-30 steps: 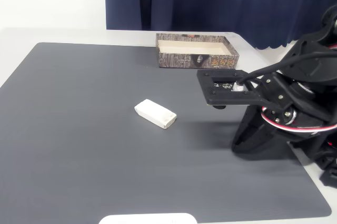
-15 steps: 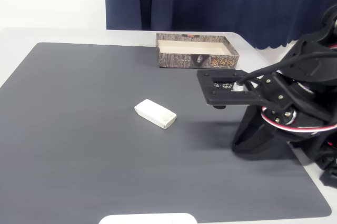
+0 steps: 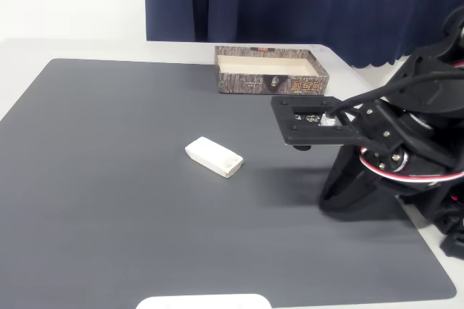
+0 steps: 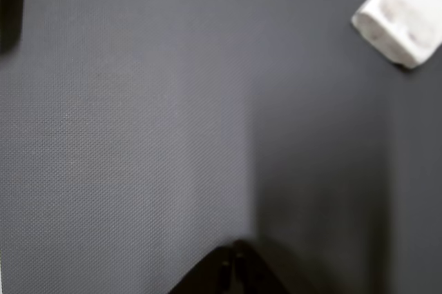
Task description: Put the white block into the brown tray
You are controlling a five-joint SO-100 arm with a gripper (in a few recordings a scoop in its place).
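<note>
Grey mat lay beneath everything, largest surface in the fixed view. Brown tray stood beyond the pincer, at the mat's far edge, well apart from it, with nothing seen in its pale inside. White block rested flat on the mat to the pincer's left in the fixed view, near but not touching; in the wrist view, seen at the upper right corner, ahead of the fingertips and off to one side.

Pincer pressed together: in the wrist view, tips met at the bottom edge with only a thin seam between.

Handling, judged: probably light and stiff, with rounded edges and a smooth face, so possibly slippery under the pads. Best taken across the short width, at mid-length, fingers on the two long flanks. Pincer to be spread before descent.
</note>
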